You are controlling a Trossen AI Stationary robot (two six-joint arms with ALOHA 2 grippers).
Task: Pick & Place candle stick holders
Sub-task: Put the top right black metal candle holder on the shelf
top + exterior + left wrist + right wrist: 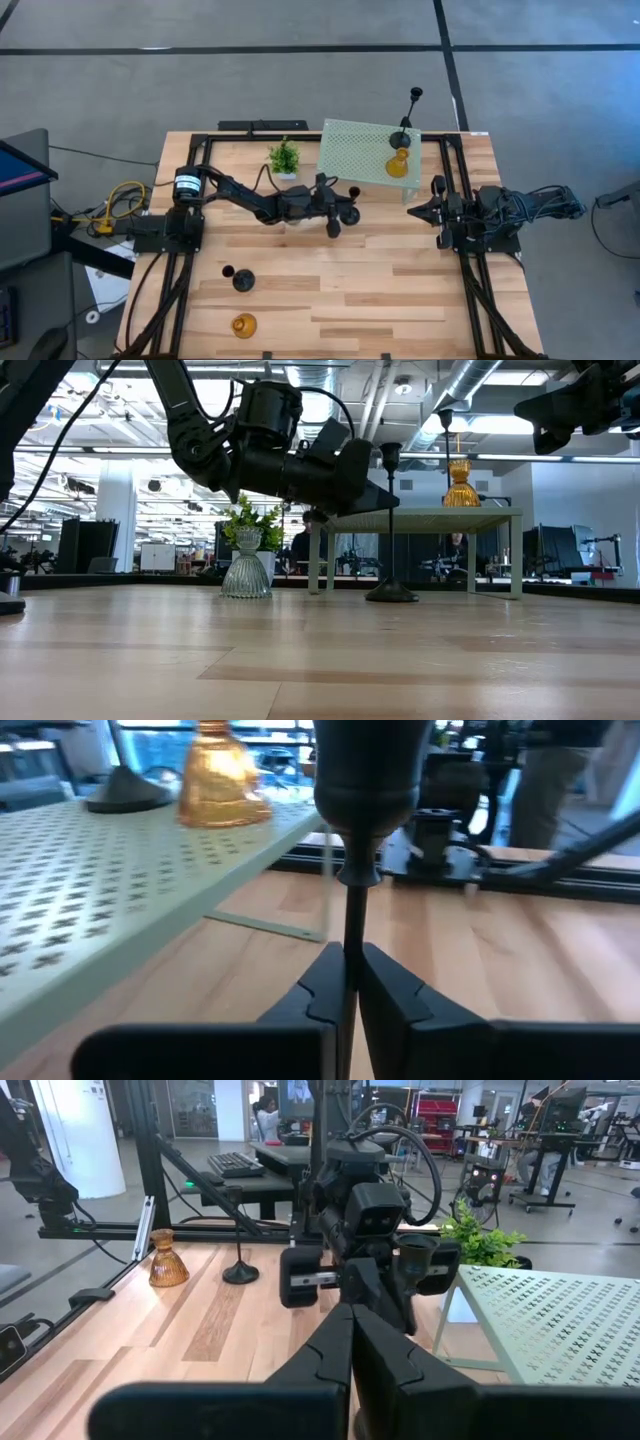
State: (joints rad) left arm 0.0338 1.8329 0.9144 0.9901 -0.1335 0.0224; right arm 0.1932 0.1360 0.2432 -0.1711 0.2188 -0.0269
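My left gripper (pixel 340 208) is at mid-table, shut on a black thin-stemmed holder (pixel 390 520) in front of the pale green mesh stand (pixel 370 150). An amber glass holder (pixel 397 165) and another black holder (pixel 405 135) stand on the stand's top. A clear-grey glass holder (pixel 246 565) stands on the table by the potted plant (pixel 284 157). A third black holder (pixel 243 280) and a second amber holder (pixel 243 324) stand at the near left. My right gripper (pixel 440 212) waits shut and empty at the right. My left gripper pinches the black holder's thin stem (pixel 352 935) between its two fingers, below the cup (pixel 365 770). The fingers come level from the table's left and lie across the stem. The holder stands upright, with its round base (pixel 392 595) on the table.
The mesh stand's legs (pixel 315 560) and edge are just beyond the held holder. The plant stands at the back, left of the stand. Black frame rails (pixel 460 200) run along both sides of the table. Bare wood lies in the near middle and near right.
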